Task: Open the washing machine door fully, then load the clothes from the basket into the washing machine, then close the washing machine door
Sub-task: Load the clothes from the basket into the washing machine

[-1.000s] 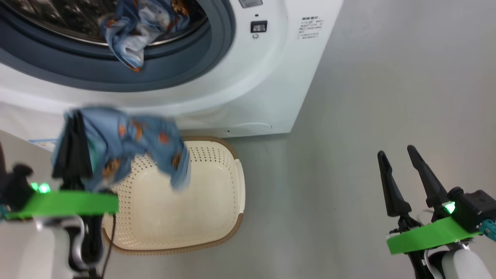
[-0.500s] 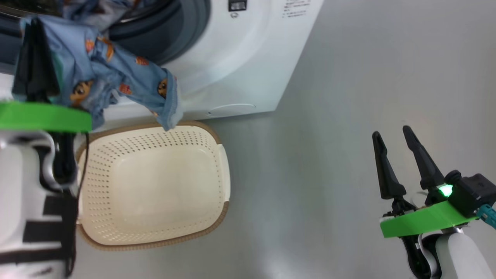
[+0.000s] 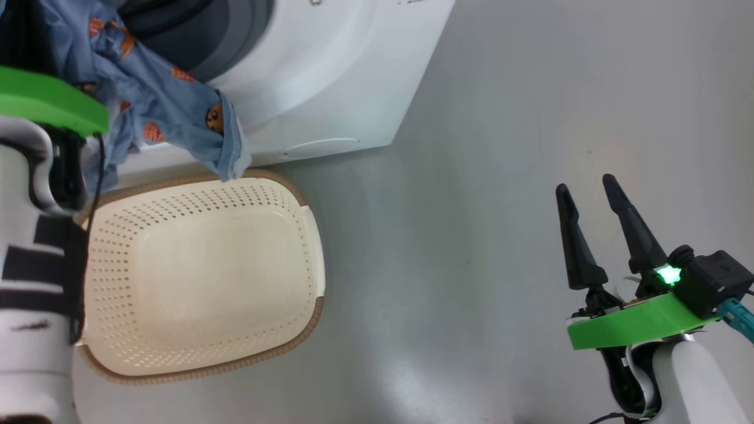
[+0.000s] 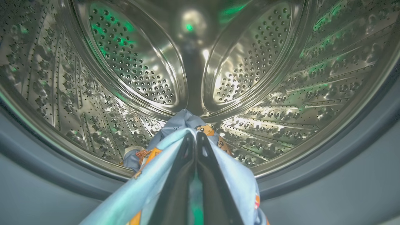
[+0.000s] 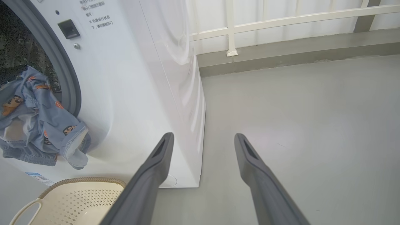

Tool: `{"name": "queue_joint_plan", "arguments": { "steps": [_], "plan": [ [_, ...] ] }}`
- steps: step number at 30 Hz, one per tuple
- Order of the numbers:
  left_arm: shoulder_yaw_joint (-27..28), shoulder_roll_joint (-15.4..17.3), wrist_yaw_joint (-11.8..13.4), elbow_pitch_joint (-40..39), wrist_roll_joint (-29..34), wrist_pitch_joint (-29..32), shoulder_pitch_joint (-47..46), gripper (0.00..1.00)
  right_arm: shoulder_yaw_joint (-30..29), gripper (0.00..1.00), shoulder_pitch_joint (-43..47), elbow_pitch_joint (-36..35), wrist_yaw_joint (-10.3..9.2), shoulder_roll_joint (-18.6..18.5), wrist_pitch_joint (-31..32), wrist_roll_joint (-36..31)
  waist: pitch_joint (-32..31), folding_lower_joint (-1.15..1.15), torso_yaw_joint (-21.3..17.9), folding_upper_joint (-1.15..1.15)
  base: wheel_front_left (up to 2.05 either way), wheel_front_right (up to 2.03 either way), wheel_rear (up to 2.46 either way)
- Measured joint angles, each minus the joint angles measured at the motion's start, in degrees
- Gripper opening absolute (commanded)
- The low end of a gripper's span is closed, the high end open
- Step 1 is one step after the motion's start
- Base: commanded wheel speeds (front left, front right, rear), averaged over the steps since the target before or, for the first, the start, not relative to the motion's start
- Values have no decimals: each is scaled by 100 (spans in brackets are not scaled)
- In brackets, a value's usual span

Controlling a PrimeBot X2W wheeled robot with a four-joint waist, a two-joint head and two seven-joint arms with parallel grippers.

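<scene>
Clamping clothes (image 4: pixel 147 181) before the drum (image 4: pixel 93 93), left gripper (image 4: pixel 195 137) risks the hanging hem snagging the gasket (image 4: pixel 359 150); right gripper (image 3: pixel 583 182) spread, empty.

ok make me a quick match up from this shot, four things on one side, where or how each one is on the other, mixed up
Things:
1. left gripper
2. right gripper
3. basket
4. clothes

States:
A. open, over bare floor
B. light blue, draped down the washing machine front
C. shut, pointing into the steel drum
D. on the floor, nothing seen inside

Pairs: 1-C, 2-A, 3-D, 4-B
</scene>
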Motion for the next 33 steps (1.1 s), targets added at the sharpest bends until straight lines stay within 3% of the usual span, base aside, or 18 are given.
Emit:
{"name": "queue_joint_plan", "arguments": {
  "steps": [10, 17, 21, 28, 33],
  "plan": [
    [-360, 175, 0, 1441, -60, 3, -1082, 0, 176, 100, -159, 3, 0, 80, 0, 0, 222, 0, -262, 0, 0, 0, 0],
    [-563, 338, 0, 1894, -98, 7, -1640, 0, 277, 100, -244, 2, 0, 119, 0, 1, 370, 0, -436, 0, 0, 0, 0],
    [-365, 584, 13, 1384, 63, 7, -1861, 0, 283, 100, -263, -7, 0, 152, 0, 1, 506, 0, -553, 0, 0, 0, 0],
    [377, 593, 102, 146, 509, 0, -1830, 0, 285, 100, -399, -35, 0, 207, 0, 2, 697, 0, -651, 0, 0, 0, 0],
    [616, 490, 71, 196, 764, 0, -1572, 0, 286, 100, -460, -35, 0, 250, 0, 1, 762, 0, -673, 0, 0, 0, 0]
  ]
}}
